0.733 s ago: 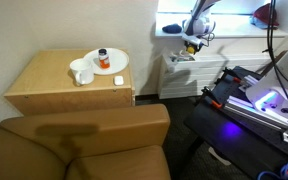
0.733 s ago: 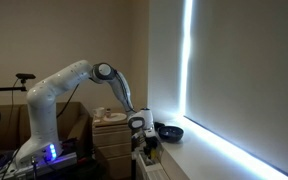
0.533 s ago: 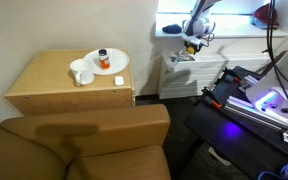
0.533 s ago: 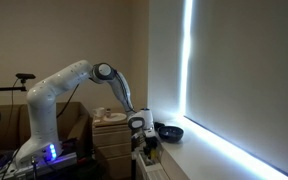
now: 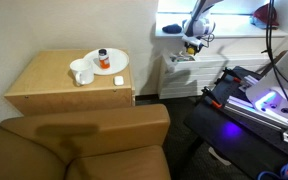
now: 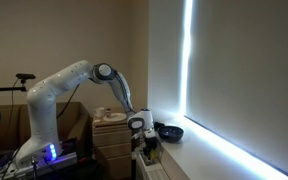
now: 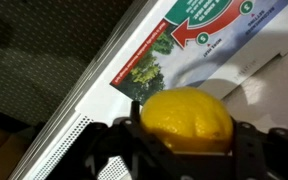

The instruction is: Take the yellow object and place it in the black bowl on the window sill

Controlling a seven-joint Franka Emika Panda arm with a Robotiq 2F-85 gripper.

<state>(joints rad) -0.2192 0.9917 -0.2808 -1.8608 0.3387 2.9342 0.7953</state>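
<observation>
The yellow object point(image 7: 187, 122) is a lemon-like lump held between the fingers of my gripper point(image 7: 184, 140), which is shut on it; it fills the lower middle of the wrist view. In both exterior views the gripper point(image 5: 193, 45) point(image 6: 144, 128) hangs beside the window sill point(image 6: 199, 160), a little short of the black bowl point(image 6: 169, 132) point(image 5: 172, 29). The yellow object shows as a small yellow spot at the gripper point(image 5: 191, 46). Below the gripper lies the white heater's top, with a green and red printed label point(image 7: 199, 35).
A wooden cabinet point(image 5: 64, 85) carries a white plate point(image 5: 116, 66) with a white cup point(image 5: 81, 72) and a dark-capped orange jar point(image 5: 103, 58). A brown sofa point(image 5: 84, 145) stands in front. A white ribbed heater point(image 5: 189, 75) stands under the sill. Equipment with purple light point(image 5: 259, 100) stands beside it.
</observation>
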